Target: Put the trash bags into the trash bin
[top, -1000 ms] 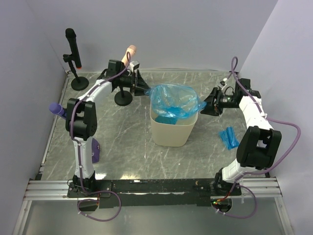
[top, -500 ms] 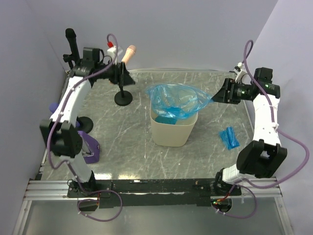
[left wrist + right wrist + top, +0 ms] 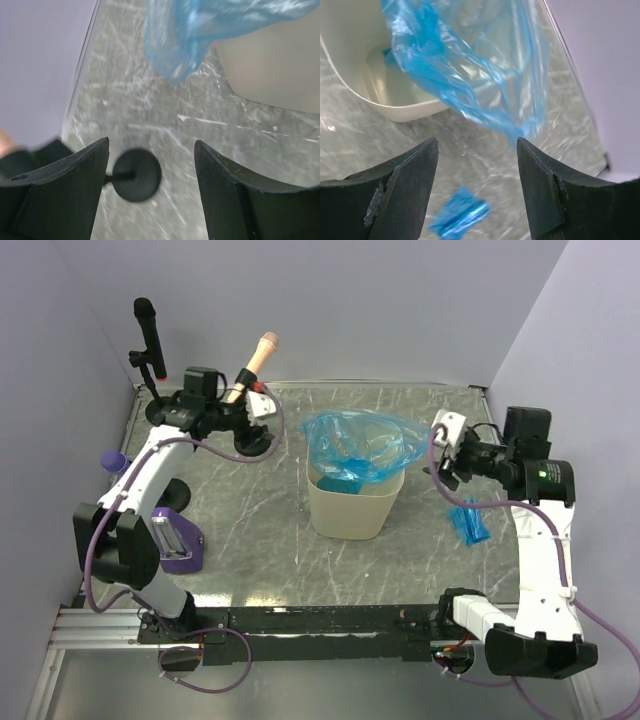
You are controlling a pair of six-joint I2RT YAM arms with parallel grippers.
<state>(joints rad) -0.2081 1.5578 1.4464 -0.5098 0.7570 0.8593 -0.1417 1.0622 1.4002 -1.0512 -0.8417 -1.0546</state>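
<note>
Both arms are pulling away from the blue trash bag [image 3: 358,443] that was stretched between them a second ago; the left gripper [image 3: 150,165], at the bin's ten o'clock, and the right gripper [image 3: 477,165], at its two o'clock, are hanging released, grasping nothing; the bag is sagging over the trash bin [image 3: 348,508] mid-table [image 3: 250,530]; a folded bag [image 3: 467,523] is lying at the bin's three o'clock, apart from it.

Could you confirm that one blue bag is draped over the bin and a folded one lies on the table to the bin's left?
Not quite: the top view shows the folded bag on the table to the bin's right. The other bag is indeed draped over the bin.
</note>
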